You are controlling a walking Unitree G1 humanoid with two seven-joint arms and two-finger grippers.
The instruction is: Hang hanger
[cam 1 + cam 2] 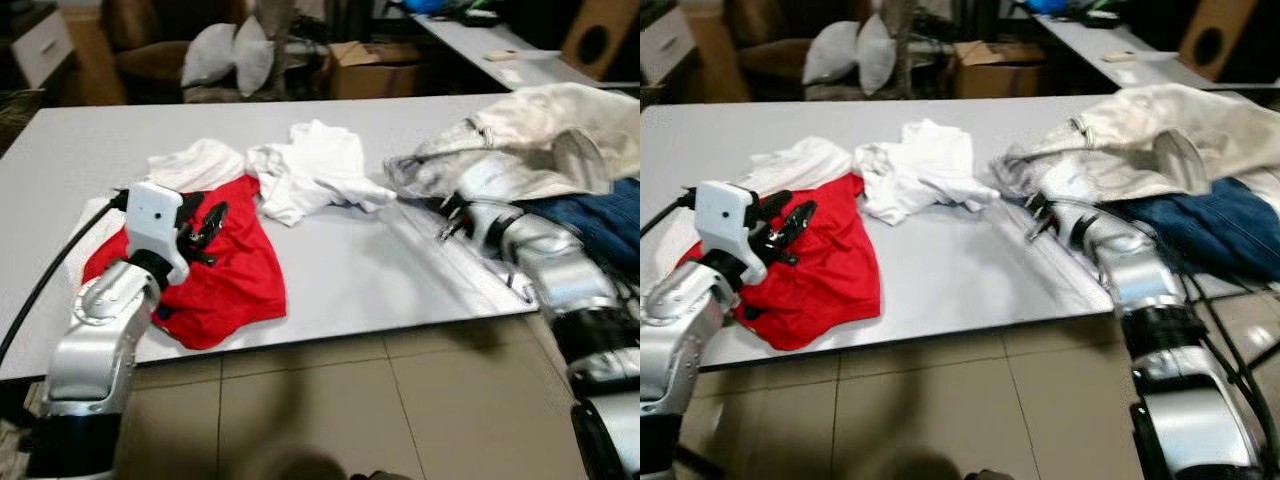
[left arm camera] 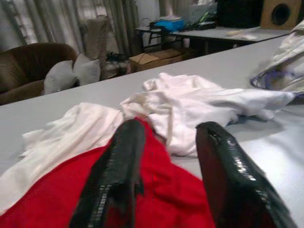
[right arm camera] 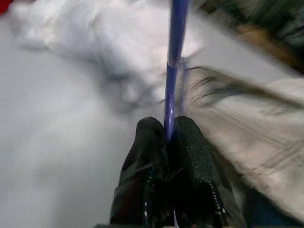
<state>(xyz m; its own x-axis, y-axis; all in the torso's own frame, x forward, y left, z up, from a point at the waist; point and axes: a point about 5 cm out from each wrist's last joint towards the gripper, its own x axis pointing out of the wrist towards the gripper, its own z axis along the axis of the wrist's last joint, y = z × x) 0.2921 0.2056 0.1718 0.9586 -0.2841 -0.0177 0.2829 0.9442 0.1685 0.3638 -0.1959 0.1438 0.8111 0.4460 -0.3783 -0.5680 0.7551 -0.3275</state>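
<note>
In the right wrist view a thin blue-purple hanger (image 3: 176, 47) runs away from my right gripper (image 3: 167, 126), whose two black fingers are shut on its wire. The hanger is held up in front of a cream jacket (image 1: 540, 140) crumpled at the table's right side, and is clear of the cloth. My right gripper (image 1: 450, 215) sits at the jacket's near left edge. My left gripper (image 1: 205, 228) hovers open over a red garment (image 1: 225, 270) at the table's left, holding nothing.
A white shirt (image 1: 310, 170) and another white cloth (image 1: 200, 160) lie mid-table on the grey table (image 1: 380, 280). Blue jeans (image 1: 600, 215) lie under the jacket at the right. Behind are a sofa with pillows (image 1: 225, 55), a cardboard box (image 1: 370, 65) and another table (image 1: 500, 50).
</note>
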